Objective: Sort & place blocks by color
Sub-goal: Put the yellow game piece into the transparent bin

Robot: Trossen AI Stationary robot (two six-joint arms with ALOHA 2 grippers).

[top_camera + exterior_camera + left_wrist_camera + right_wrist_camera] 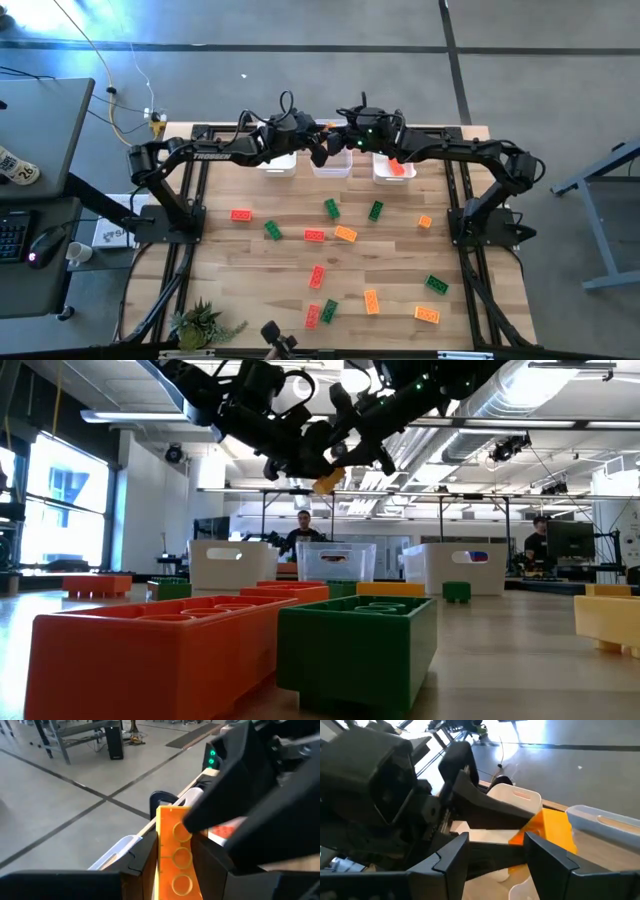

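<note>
Orange block (175, 855) pinched, left hand (172, 870) raised

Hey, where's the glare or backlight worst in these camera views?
Low view: ceiling lights backlight the arms into dark shapes, only the orange block showing colour. High view: a pale glare streak on the floor, top left. Right wrist view: bright glare on the floor beyond the table.

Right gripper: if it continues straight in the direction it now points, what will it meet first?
Probably the orange block just ahead between the right gripper's open fingers. That block is held by the left gripper, whose dark body lies directly behind it. Depth is hard to judge, so contact may already be very near.
</note>
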